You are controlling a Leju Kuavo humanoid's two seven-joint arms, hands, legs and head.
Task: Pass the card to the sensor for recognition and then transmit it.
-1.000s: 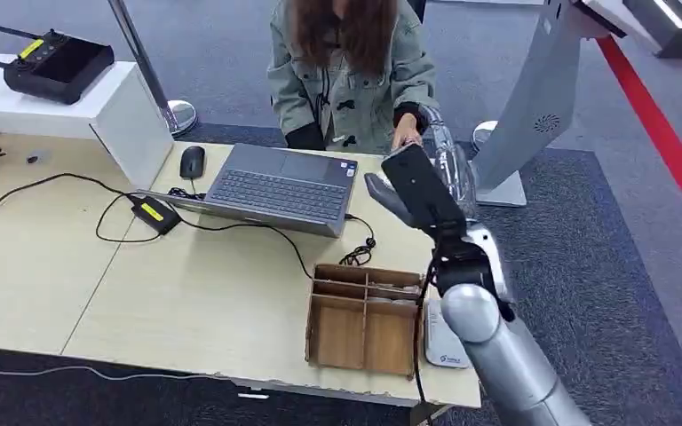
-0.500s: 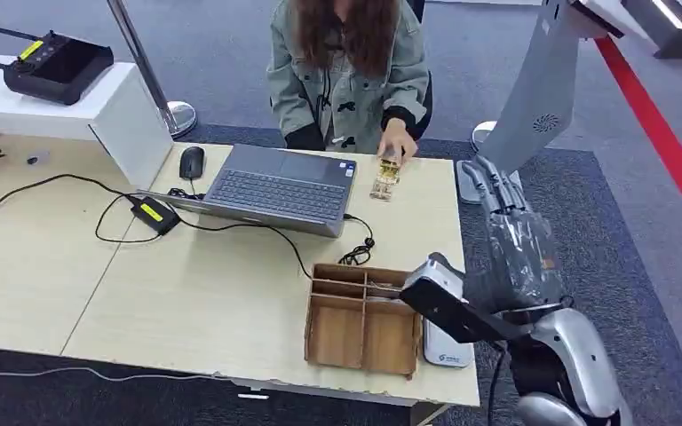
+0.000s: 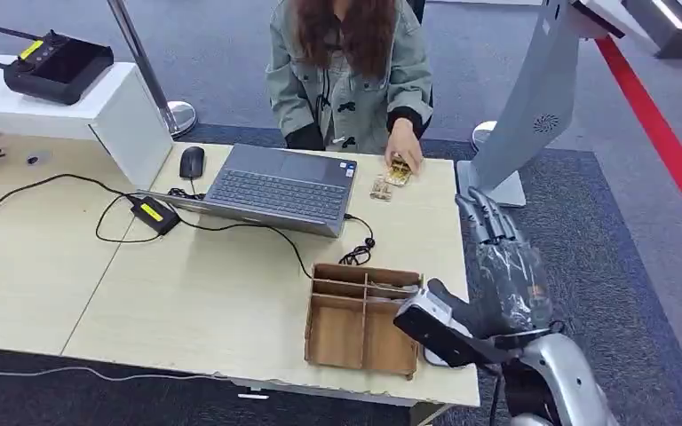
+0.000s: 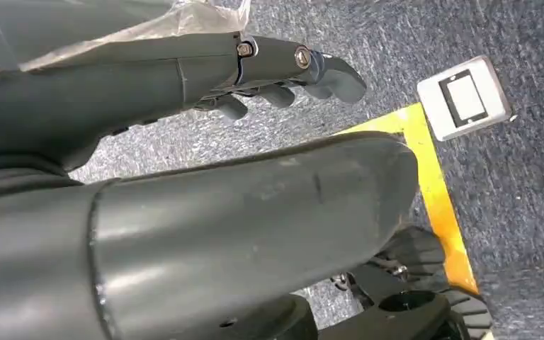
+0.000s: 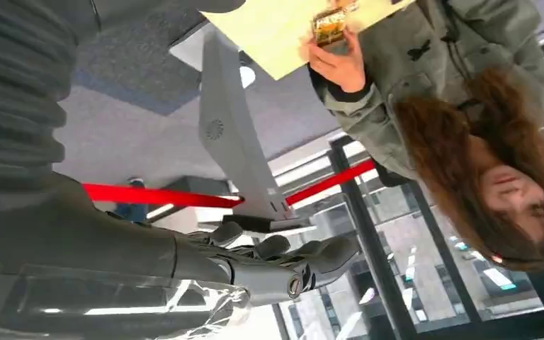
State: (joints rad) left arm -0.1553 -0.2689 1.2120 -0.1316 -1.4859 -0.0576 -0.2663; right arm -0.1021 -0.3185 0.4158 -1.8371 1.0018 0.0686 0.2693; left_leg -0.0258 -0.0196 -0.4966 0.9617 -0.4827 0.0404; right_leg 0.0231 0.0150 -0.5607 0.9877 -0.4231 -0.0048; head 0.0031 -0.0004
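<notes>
The right hand [image 3: 497, 257] hangs off the right edge of the tabletop [image 3: 186, 293], over the grey carpet. Its fingers [image 3: 484, 213] are stretched out straight and apart, w/ nothing in them. Clear crinkly plastic wraps the back of the hand.

The card [image 3: 400, 170] is at the far edge of the tabletop, near the far right corner, under a person's hand [image 3: 405, 146]. It looks small, flat and gold-brown. In the right wrist view the person's hand grips it at the tabletop edge. A second small card-like thing [image 3: 380, 188] lies just beside it; can't tell what it is.

The card lies ahead of the right hand's fingers and a bit to the left, well apart. The fingers point about that way. Can't tell the card's long axis, too small. The right hand is the nearer one by far. I think the handover is done and little is left.

The white sensor [image 3: 444, 351] is smooth and rounded, at the near right corner, partly hid by the arm. It touches a brown wooden box [image 3: 360, 324] w/ dividers.

The left hand [image 4: 184, 71] hangs low over the carpet floor, dark hard fingers [image 4: 326, 67] loosely bent and apart, holding nothing.

A grey metal laptop [image 3: 275, 186] sits at the far edge, w/ black cables trailing off.
</notes>
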